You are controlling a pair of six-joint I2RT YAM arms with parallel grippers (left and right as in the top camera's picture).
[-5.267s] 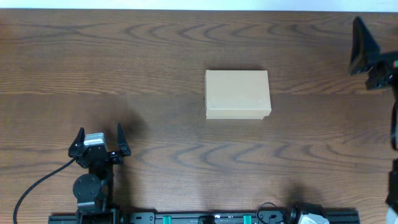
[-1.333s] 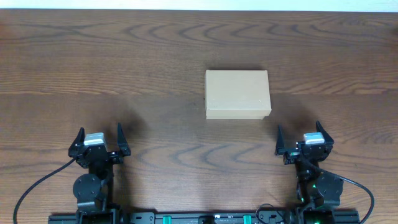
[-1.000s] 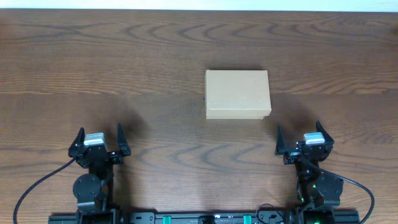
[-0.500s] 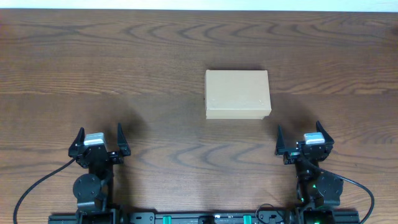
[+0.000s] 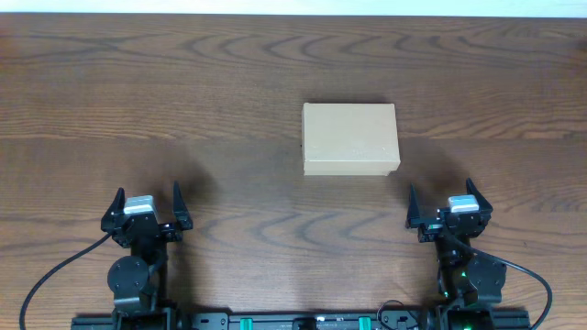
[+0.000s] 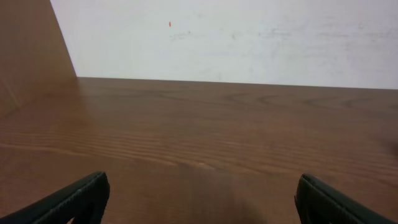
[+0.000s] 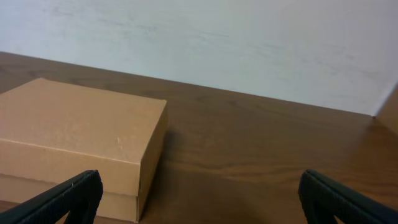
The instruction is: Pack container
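Note:
The container (image 5: 351, 138) is a small light-tan cardboard box with its lid shut, on the wooden table a little right of centre. It also shows at the left of the right wrist view (image 7: 74, 143). My left gripper (image 5: 147, 203) is open and empty near the front left edge, far from the box. In the left wrist view my left gripper (image 6: 202, 196) frames only bare table. My right gripper (image 5: 442, 202) is open and empty at the front right, short of the box and to its right. Its fingertips (image 7: 202, 193) show at the bottom corners of the right wrist view.
A white wall (image 7: 249, 43) stands behind the table's far edge. A wooden panel (image 6: 28, 50) rises at the left in the left wrist view. Nothing else lies on the table (image 5: 229, 73).
The right arm came from the far right edge down to the front right, gripper open. For the last second nothing has moved.

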